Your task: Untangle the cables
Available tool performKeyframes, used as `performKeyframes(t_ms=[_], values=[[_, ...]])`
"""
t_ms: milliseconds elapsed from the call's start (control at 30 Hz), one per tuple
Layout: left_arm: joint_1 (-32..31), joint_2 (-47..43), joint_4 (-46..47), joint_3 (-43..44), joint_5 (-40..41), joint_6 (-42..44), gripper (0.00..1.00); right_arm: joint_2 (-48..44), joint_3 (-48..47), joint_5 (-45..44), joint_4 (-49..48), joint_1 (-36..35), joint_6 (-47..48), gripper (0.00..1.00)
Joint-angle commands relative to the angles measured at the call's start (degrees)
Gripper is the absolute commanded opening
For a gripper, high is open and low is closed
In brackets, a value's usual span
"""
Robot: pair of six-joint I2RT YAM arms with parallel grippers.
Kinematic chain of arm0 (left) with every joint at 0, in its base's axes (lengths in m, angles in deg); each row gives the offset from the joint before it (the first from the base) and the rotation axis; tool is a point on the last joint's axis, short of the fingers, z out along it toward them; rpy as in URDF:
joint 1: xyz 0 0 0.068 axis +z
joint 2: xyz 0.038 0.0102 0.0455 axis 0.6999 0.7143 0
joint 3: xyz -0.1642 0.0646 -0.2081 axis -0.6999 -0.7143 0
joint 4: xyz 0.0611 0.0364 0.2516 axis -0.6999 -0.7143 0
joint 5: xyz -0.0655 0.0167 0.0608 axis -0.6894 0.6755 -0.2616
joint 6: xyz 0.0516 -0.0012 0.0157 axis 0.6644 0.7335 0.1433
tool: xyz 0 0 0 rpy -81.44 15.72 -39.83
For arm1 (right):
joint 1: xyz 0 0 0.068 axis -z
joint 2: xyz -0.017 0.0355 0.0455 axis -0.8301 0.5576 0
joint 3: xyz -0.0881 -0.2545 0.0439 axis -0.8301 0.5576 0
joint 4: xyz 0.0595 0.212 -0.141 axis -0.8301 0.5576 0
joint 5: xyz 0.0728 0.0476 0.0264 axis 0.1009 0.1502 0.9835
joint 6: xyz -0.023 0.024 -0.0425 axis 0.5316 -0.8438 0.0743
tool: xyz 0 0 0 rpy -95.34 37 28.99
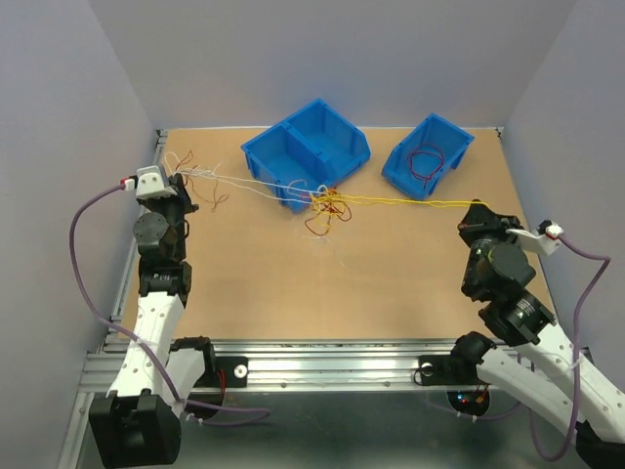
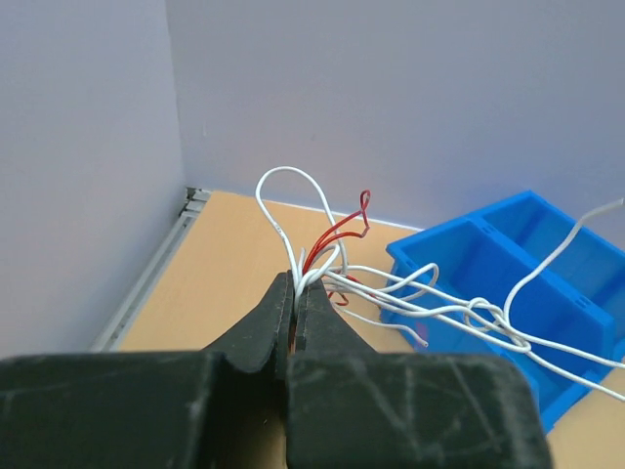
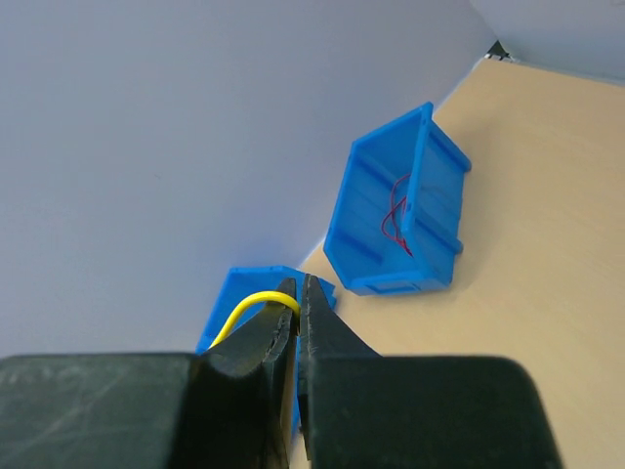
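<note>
Left hand (image 2: 296, 285) pinching white cables (image 2: 469, 313), right hand (image 3: 300, 289) pinching yellow cable (image 3: 249, 305)

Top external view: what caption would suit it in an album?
Tangled cables stretched between left gripper, shut on white strands, and right gripper, shut on yellow, near two blue bins.

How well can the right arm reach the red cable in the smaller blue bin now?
Probably not yet: the right gripper is shut on a taut yellow cable. Otherwise the way looks free; the smaller blue bin is open-topped and near.
</note>
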Motion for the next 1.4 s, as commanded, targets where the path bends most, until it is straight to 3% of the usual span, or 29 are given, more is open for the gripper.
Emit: performKeyframes(t_ms=[0,67,167,200,300,433,467,533,633,933,1367], values=[[1.17,-0.35,3.34,1.05,-4.25,-0.56,0.00,2.28,-1.34,1.13,0.08,0.77,3.63,0.01],[1.17,-2.10,4.66,0.26,-7.95,-0.56,0.00,3.33,-2.39,5.26,0.08,0.77,4.78,0.01],[1.17,-4.48,8.96,-2.82,-20.40,0.84,0.00,6.05,-3.62,13.08,-0.35,0.77,8.11,0.01],[1.25,-5.62,9.84,-3.96,-29.06,1.20,0.00,7.19,-4.41,15.10,-0.70,0.69,10.21,0.01],[0.64,-6.68,12.13,-4.84,-41.78,1.72,0.00,12.02,-5.64,26.77,-3.86,0.69,15.67,0.11],[-1.64,-6.51,12.31,-5.11,-48.56,3.39,0.00,20.53,-6.79,43.36,-7.28,0.77,17.96,0.35],[-1.99,-6.51,12.40,-5.11,-49.61,3.66,0.00,21.69,-6.96,46.73,-8.26,0.77,18.66,0.57],[-4.09,-6.60,12.05,-5.20,-52.95,5.05,0.00,24.85,-6.96,56.92,-11.41,0.77,21.30,0.74],[-7.26,-7.82,11.08,-5.63,-56.82,7.16,0.02,27.76,-6.44,67.10,-15.28,0.69,22.35,0.79],[-14.48,-9.85,6.95,-6.52,-54.20,12.80,0.05,32.07,-5.03,86.82,-23.73,-0.01,24.64,0.82],[-15.09,-8.97,6.25,-6.25,-54.02,13.42,0.05,37.34,-6.44,90.35,-24.97,-5.11,27.98,0.80]])
